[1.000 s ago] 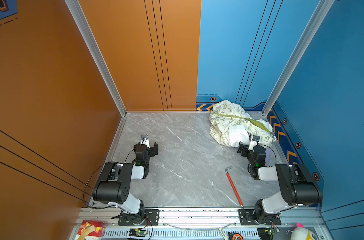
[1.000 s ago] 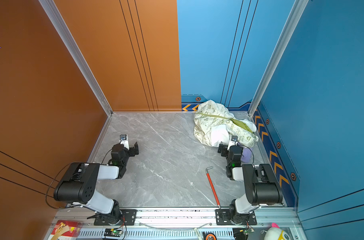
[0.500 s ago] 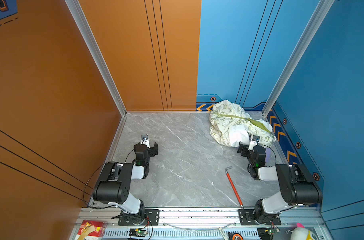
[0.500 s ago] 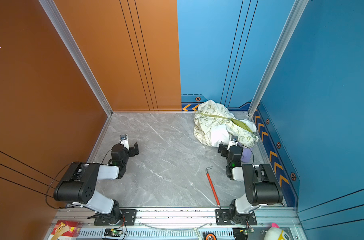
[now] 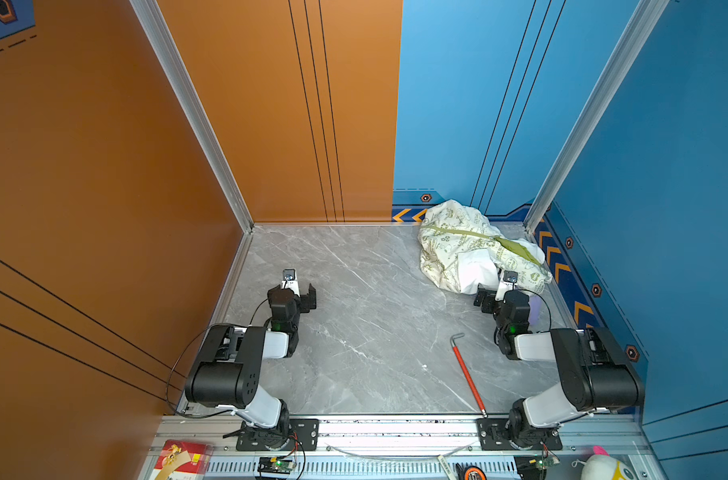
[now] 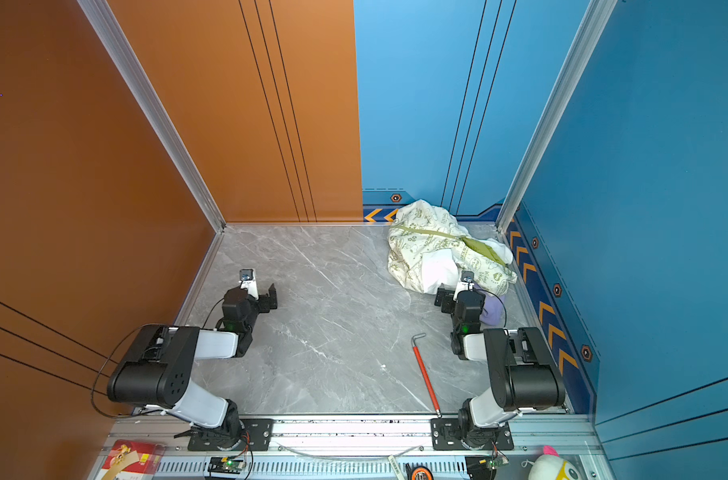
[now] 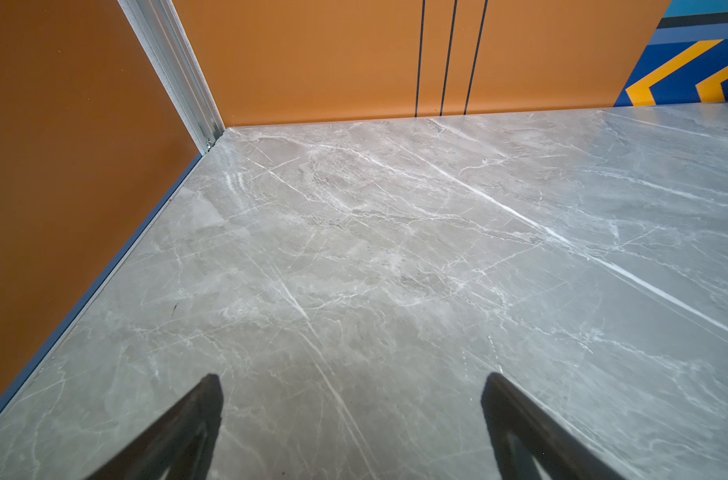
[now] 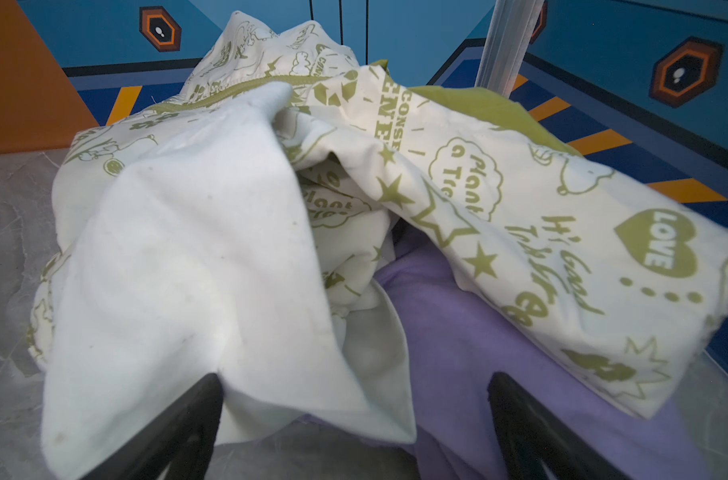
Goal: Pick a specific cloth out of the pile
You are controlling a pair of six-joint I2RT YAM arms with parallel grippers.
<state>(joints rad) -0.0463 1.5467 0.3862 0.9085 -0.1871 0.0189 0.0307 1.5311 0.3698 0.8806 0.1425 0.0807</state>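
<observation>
Your left gripper (image 7: 351, 384) hangs over the bare marble table (image 7: 395, 249), fingers spread with nothing between them. I'd only bring it in if the heap needs pinning.

Your right gripper (image 8: 354, 386) is spread just as wide and empty, its tips at the near edge of the pile (image 5: 457, 249). Right there lies the cloth (image 8: 478, 353) — lavender, low on the table, its near part exposed. In a top view it shows as a purple patch (image 6: 493, 309) beside the gripper on the side-wall side. A flap of plain white fabric (image 8: 187, 270) drapes across much of the gap between your fingers.

Shift toward the wall side until both tips straddle lavender alone, then go low and pinch a thick fold. The likeliest mistake, I judge, is catching that white flap along with it.

Further in, the printed fabric (image 8: 561, 249) lies over the cloth's far part. Draw back toward yourself low and slowly so it slides off instead of following — the heap is banked into the far corner and may drag.
</observation>
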